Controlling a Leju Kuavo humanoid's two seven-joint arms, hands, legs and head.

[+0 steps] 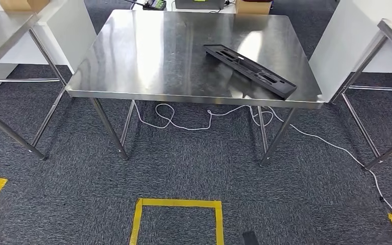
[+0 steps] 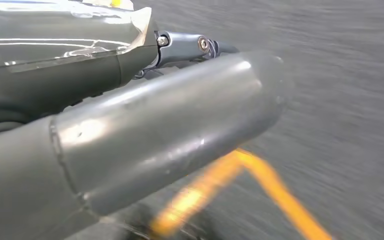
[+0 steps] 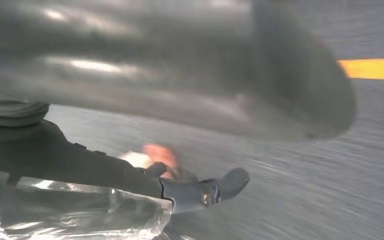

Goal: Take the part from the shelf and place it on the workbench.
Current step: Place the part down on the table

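long flat black plastic part (image 1: pixel 250 70) with rectangular cutouts, lying on steel workbench (image 1: pixel 148 61), upper right of centre in head view, angled diagonally, lower end near workbench's front right edge.

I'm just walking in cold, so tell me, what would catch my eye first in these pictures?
First, the long black part lying at an angle on the right side of the shiny steel workbench. Next, a yellow tape square on the grey carpet in front of it, and a white cable trailing under the bench and off to the right.
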